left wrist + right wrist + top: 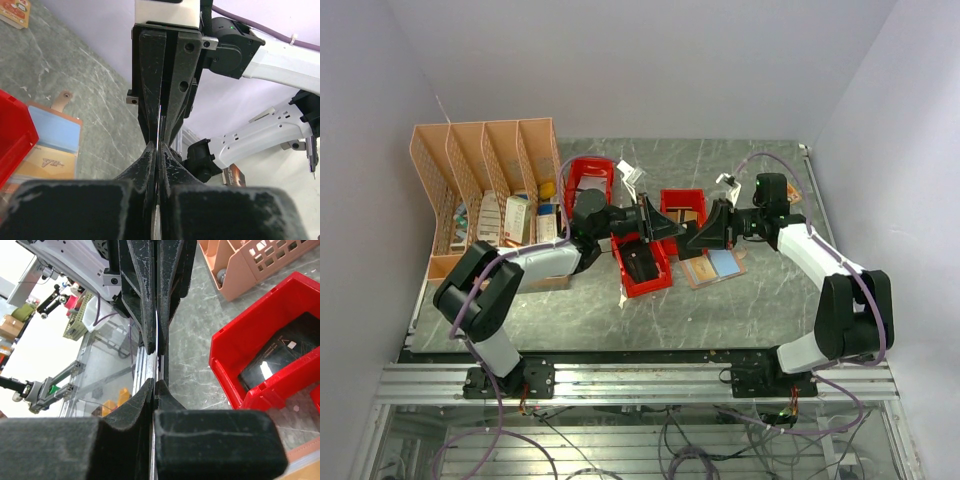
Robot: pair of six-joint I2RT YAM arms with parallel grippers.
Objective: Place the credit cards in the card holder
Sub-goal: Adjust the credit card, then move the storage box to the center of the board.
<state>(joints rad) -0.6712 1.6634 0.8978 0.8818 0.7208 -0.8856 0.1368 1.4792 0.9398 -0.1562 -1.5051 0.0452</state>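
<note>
Peach organizer sits far left of the card holder, not part of this. Red bin with a dark item inside stands just left of the card holder. Left gripper is pressed together on a thin card seen edge-on, in the air above the holder's back-left corner. Right gripper meets it tip to tip from the other side and is also clamped on the same card, so this looks like a handover. The card holder lies open on the table, just below and right of the meeting point. A tan card and a blue card are on its panels; can't tell if they are tucked in. To do it well, probably only one side should let go, and only once the other's pinch is firm. No pulling while both are clamped, or the card bends or twists. Then bring it down edge-first, lined up with the slot, with the holder kept from sliding.
</note>
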